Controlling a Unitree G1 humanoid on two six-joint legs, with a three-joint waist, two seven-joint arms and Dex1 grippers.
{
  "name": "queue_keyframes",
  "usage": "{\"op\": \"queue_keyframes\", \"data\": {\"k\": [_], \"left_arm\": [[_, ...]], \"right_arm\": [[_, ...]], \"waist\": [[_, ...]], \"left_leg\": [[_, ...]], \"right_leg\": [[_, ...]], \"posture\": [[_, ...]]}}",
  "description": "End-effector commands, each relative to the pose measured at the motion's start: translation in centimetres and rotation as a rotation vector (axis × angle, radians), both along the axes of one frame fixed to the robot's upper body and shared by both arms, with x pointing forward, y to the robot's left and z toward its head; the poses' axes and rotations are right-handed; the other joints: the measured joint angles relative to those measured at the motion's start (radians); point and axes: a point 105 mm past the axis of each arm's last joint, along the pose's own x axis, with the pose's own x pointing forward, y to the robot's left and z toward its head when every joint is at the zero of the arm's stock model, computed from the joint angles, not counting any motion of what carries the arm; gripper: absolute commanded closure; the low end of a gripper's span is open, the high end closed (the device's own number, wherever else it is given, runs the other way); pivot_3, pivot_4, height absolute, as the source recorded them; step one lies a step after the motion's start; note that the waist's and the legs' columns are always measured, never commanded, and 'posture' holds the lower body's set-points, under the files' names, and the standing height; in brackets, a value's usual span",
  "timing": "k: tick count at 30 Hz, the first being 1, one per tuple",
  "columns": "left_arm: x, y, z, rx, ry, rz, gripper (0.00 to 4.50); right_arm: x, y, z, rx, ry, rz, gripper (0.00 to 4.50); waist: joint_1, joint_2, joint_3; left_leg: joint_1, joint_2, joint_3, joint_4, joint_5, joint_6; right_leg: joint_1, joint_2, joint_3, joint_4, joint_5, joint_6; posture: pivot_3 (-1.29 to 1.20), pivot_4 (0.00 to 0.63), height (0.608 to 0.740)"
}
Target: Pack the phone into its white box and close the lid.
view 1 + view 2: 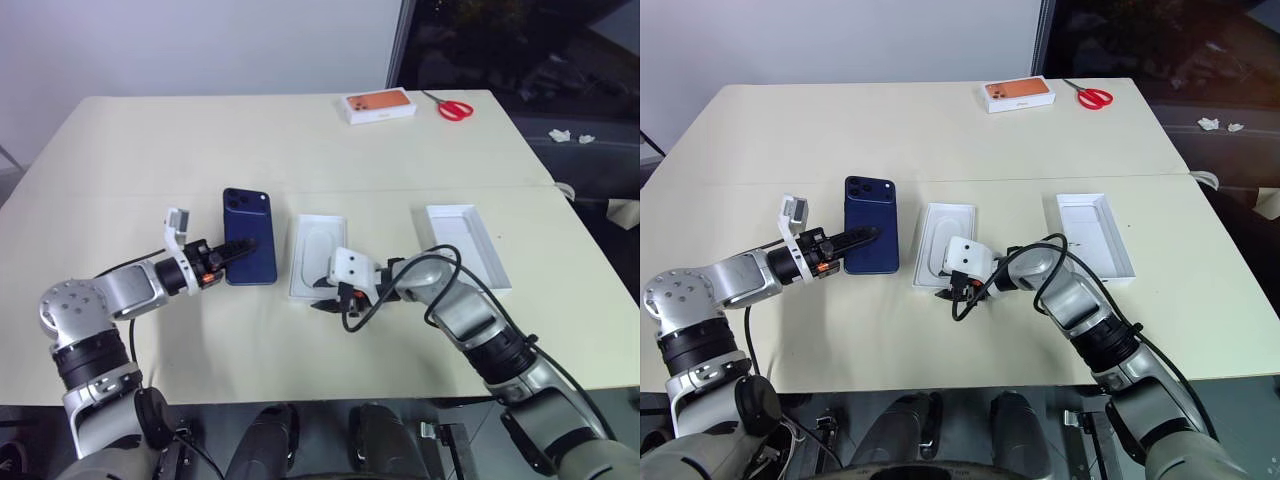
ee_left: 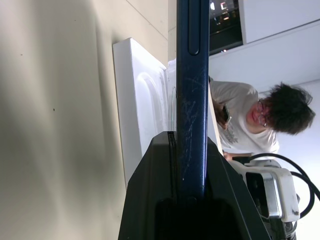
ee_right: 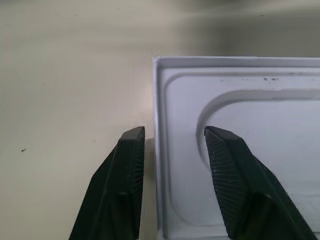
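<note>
Clamping left end effector (image 1: 245,247): both black fingers shut on the phone (image 1: 250,222), one on each face at its left long edge; in the left wrist view the phone runs edge-on straight out between them
Phone: dark blue and glossy, back up, camera cluster at the far left corner; it lies roughly level over the tabletop (image 1: 200,150), just left of the white insert (image 1: 318,250) and apart from it; whether its far end rests on the tabletop or is lifted cannot be told
Right end effector (image 3: 170,134): unclenched and grasping nothing; its fingers (image 3: 127,150) straddle the insert's wall near a corner; one finger stands outside, just beside the wall over the bare tabletop; the other stands inside, over the edge of the recess; a gap shows between that finger and the wall
White insert: shallow white tray with an oval recess, open side up, lying flat in the middle of the tabletop, between the phone and the lid (image 1: 465,240)
Lid: shallow white rectangle, plain white inside facing up, flat on the tabletop to the right of the insert and well apart from it; untouched
Orange phone box (image 1: 380,107): closed, at the far edge of the tabletop
Red scissors (image 1: 455,108): just right of that box
Person (image 2: 250,120): seen in the left wrist view beyond the phone, in a light shirt
</note>
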Motion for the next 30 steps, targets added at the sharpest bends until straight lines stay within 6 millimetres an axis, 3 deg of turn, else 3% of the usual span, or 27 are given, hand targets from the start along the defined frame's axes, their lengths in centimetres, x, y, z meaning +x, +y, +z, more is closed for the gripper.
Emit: {"op": "queue_keyframes", "data": {"k": [1,7,11,22,30], "left_arm": [[0.1,-0.1,2.2,-0.020,-0.090,-0.010,4.50],[0.2,-0.1,2.3,-0.024,-0.093,-0.008,4.50],[0.1,-0.1,2.4,-0.025,-0.097,-0.011,4.50],[0.0,-0.2,2.7,-0.025,-0.108,-0.014,4.50],[0.3,0.1,2.9,-0.022,-0.110,-0.007,4.50]], "right_arm": [[-0.4,0.3,-0.1,-0.019,0.008,0.019,2.64],[-0.9,0.7,-0.4,-0.026,0.032,0.046,2.64],[-0.8,0.7,-0.7,-0.038,0.029,0.039,3.83],[-1.1,1.4,-0.4,-0.021,0.038,0.061,3.83],[-1.1,6.4,-0.1,0.068,0.068,0.060,3.83]], "waist": [[0.000,0.000,0.000],[0.000,0.000,0.000],[-0.001,0.000,0.000],[-0.004,0.000,-0.001],[-0.022,-0.001,-0.001]], "left_leg": [[0.000,0.000,0.000,0.000,0.000,0.000],[0.000,0.000,0.000,0.000,0.000,0.000],[0.000,0.000,0.000,0.000,0.000,0.000],[0.001,0.000,0.000,0.000,0.000,0.000],[0.001,0.002,0.001,-0.001,0.001,-0.001]], "right_leg": [[0.000,0.000,0.000,0.000,0.000,0.000],[0.000,0.000,0.000,0.000,0.000,0.000],[0.000,0.000,0.000,0.000,0.000,0.000],[0.000,0.001,0.000,0.000,0.000,0.000],[-0.002,0.002,0.001,0.002,0.000,0.000]], "posture": [[0.00,0.150,0.740],[0.00,0.150,0.740],[0.00,0.150,0.740],[0.00,0.150,0.740],[0.00,0.150,0.740]]}}
